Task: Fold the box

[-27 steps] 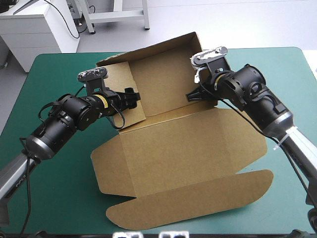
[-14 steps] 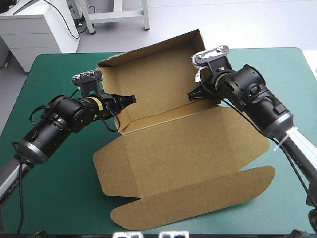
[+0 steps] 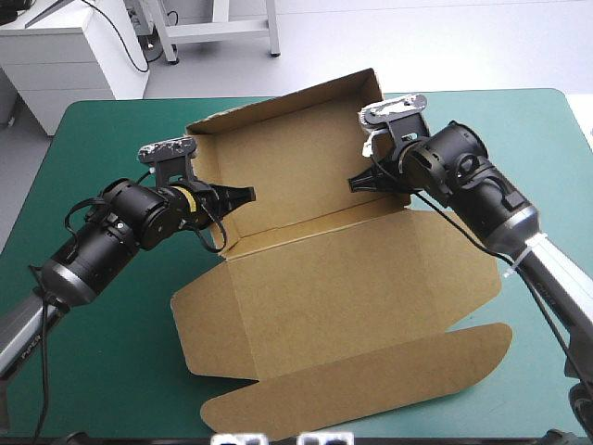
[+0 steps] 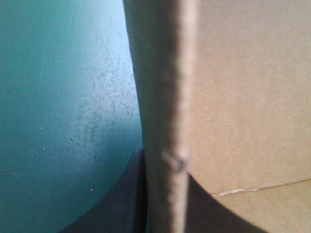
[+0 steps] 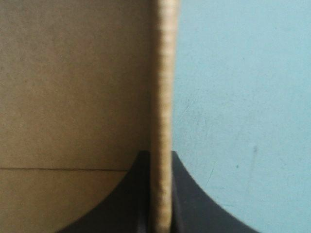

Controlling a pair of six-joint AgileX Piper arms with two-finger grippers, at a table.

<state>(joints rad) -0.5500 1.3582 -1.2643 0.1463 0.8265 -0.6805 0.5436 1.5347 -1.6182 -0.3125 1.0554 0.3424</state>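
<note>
Mid-frame on the teal-green tabletop (image 3: 102, 371), the brown box (image 3: 343, 287), probably light, stiff and apt to crease, has its far panel raised at upper centre, the left hand (image 3: 243, 195) and right hand (image 3: 357, 183) each clamped on a side wall's edge, a sound hold.

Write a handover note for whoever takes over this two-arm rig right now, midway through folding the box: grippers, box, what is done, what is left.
Left gripper: shut on the box, pinching the upright side flap at its left end.
Right gripper: shut on the box, pinching the upright side flap at its right end.
Box: on the teal-green cover. The far panel is raised with both end flaps standing. The wide near panels and the rounded flap lie flat.
Done: far wall and end flaps up.
Left: raise the near panels and tuck the walls. Nothing looks tucked yet.
</note>
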